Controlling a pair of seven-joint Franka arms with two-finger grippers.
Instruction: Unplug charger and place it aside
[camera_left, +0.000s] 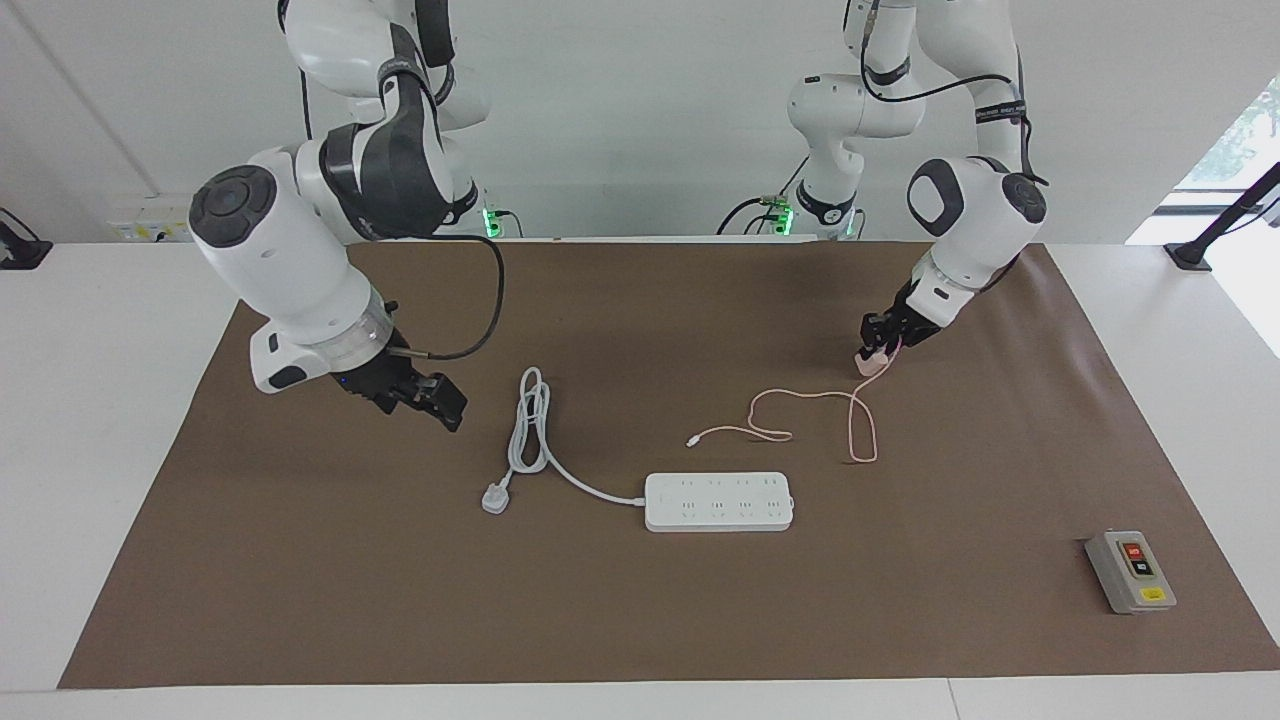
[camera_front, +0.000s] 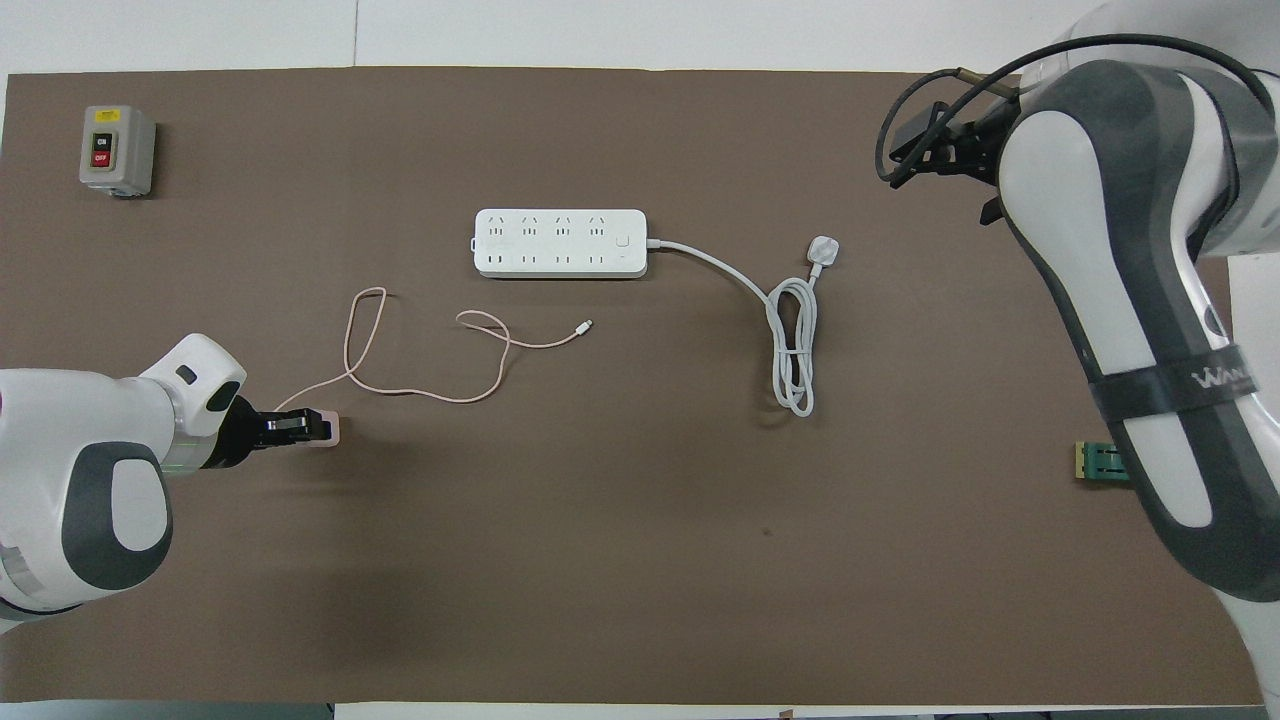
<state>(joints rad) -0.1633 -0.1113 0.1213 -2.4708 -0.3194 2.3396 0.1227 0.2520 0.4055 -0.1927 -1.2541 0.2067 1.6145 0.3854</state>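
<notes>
The charger (camera_left: 868, 365) (camera_front: 329, 430) is a small pale-pink cube. My left gripper (camera_left: 876, 350) (camera_front: 312, 429) is shut on it, low over the brown mat toward the left arm's end of the table. Its thin pink cable (camera_left: 815, 396) (camera_front: 420, 394) loops across the mat to a white tip (camera_left: 691, 441) (camera_front: 588, 324). The white power strip (camera_left: 718, 501) (camera_front: 560, 242) has nothing plugged into its sockets. My right gripper (camera_left: 443, 404) (camera_front: 935, 150) hangs over the mat toward the right arm's end, holding nothing.
The strip's thick white cord (camera_left: 528, 425) (camera_front: 793, 350) lies coiled, ending in a white three-pin plug (camera_left: 495, 498) (camera_front: 822, 249). A grey switch box (camera_left: 1130, 571) (camera_front: 116, 150) sits at the mat's corner. A small green block (camera_front: 1100, 462) lies beside the right arm.
</notes>
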